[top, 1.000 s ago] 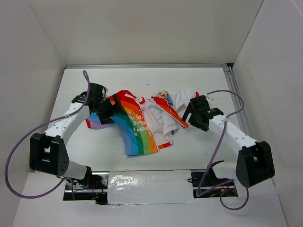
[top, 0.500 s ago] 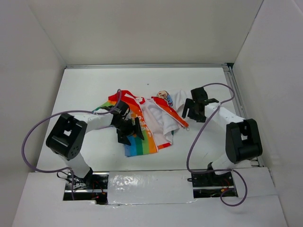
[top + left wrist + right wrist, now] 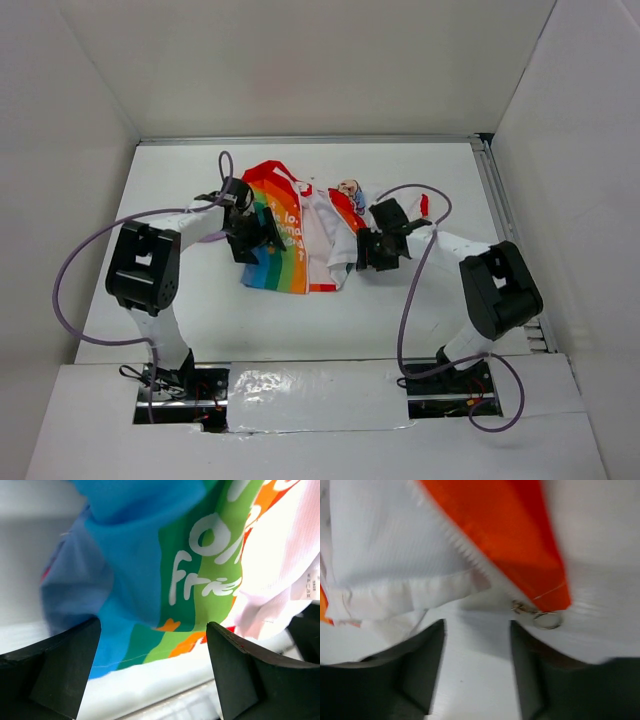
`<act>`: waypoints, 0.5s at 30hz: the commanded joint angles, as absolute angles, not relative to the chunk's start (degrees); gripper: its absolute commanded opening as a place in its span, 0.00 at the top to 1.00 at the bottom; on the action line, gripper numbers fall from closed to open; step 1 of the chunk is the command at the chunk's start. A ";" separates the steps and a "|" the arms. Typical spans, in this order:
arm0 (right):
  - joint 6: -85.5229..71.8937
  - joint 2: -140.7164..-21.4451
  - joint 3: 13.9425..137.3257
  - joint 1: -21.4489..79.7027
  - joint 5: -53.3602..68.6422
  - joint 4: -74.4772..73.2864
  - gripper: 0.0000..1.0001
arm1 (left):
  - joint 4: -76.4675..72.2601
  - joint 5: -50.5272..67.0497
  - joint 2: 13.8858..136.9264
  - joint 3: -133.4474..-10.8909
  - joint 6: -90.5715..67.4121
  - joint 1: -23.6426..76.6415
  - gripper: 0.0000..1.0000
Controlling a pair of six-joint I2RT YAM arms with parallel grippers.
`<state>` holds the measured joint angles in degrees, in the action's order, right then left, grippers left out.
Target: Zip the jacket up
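Observation:
The jacket (image 3: pixel 300 228) lies crumpled at the table's middle, rainbow panel on the left, white front with red trim on the right. My left gripper (image 3: pixel 256 232) is at the rainbow panel's left edge. In the left wrist view it (image 3: pixel 152 672) is open, and the rainbow fabric (image 3: pixel 170 565) with white lettering hangs just beyond the fingertips. My right gripper (image 3: pixel 368 250) is at the jacket's right edge. In the right wrist view it (image 3: pixel 477 672) is open over bare table. The metal zipper pull with a ring (image 3: pixel 544 617) lies just past the right finger (image 3: pixel 540 680), below the orange-red trim (image 3: pixel 510 540).
White walls close the table on three sides. A metal rail (image 3: pixel 495 215) runs along the right edge. Purple cables (image 3: pixel 75 270) loop from both arms. A cartoon print (image 3: pixel 348 188) shows at the jacket's far edge.
The jacket has bunched up and shifted a little toward the back. My left gripper moved up to the rainbow panel's left edge. My right gripper moved left and nearer, onto the jacket's right front.

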<state>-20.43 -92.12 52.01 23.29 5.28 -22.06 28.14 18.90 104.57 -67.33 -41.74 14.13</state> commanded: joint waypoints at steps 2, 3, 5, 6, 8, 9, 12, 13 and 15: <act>-20.30 -91.33 49.40 28.38 9.92 -17.93 0.46 | 32.60 14.23 99.50 -71.62 -37.80 10.82 0.01; -20.48 -90.80 48.35 30.30 10.45 -16.80 0.46 | 33.22 14.33 97.40 -72.07 -37.71 10.55 0.01; -21.26 -88.35 47.64 32.25 10.46 -16.61 0.46 | 32.96 14.76 95.28 -71.11 -37.09 10.55 0.01; -22.14 -87.20 47.64 33.73 8.81 -17.92 0.45 | 32.96 15.72 93.19 -69.54 -37.18 10.55 0.01; -23.29 -82.98 47.38 34.19 5.99 -18.81 0.41 | 31.82 17.48 89.76 -67.51 -36.74 11.07 0.01; -23.46 -81.75 47.63 32.97 3.89 -20.55 0.37 | 31.29 18.27 88.34 -64.98 -36.74 11.42 0.01; -22.24 -79.10 49.30 29.81 0.19 -22.23 0.28 | 29.10 20.13 83.60 -59.34 -37.18 12.83 0.01; -21.02 -79.45 50.18 27.10 -1.56 -22.24 0.26 | 28.13 20.91 81.50 -57.15 -37.44 13.35 0.01; -19.95 -81.20 51.41 22.88 -2.80 -22.93 0.25 | 27.34 21.09 80.08 -55.38 -37.44 14.14 0.01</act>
<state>-21.52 -80.23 48.73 27.77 2.74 -21.37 29.06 18.74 82.00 -58.00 -37.89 13.10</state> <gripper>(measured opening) 0.751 0.993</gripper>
